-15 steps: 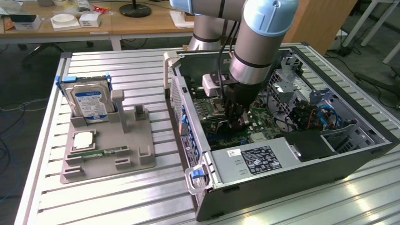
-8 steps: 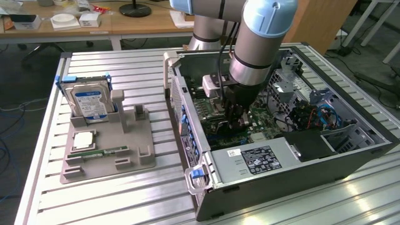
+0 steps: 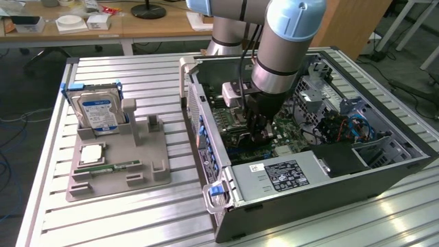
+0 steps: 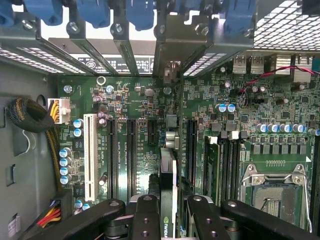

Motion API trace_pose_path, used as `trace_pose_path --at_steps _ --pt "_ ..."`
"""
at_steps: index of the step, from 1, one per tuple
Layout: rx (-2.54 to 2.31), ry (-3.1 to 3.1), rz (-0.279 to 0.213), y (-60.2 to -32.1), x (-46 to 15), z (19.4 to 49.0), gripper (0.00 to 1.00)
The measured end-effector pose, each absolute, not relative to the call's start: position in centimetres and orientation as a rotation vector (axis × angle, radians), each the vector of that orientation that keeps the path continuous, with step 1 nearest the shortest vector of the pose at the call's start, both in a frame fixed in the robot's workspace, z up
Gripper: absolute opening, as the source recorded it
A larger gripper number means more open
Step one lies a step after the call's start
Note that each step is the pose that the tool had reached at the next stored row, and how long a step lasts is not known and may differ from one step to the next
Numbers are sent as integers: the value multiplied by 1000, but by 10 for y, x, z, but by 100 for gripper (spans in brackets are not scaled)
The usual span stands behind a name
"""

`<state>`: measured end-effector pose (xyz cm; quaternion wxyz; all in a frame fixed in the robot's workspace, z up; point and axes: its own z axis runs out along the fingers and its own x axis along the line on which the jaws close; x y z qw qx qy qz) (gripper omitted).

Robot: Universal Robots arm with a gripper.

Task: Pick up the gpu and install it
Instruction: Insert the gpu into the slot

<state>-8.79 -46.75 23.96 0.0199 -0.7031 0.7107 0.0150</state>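
The gpu (image 4: pixel 168 190), clamped edge-on in the tool (image 4: pixel 168 220), stands between motherboard (image 4: pixel 145 115) slots.

claw (image 4: pixel 169 212) hemmed by case walls (image 3: pixel 205 118), cables (image 4: pixel 30 117)

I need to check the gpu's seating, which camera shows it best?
The wrist view: the gpu stands edge-on between the claw's fingers, over the motherboard slots. In the exterior view the arm hides most of it.
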Motion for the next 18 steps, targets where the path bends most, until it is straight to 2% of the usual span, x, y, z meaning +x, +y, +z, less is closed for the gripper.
trace_pose_path --at_steps 18 --pt "-2181 2205 47 -467 -89 235 26"
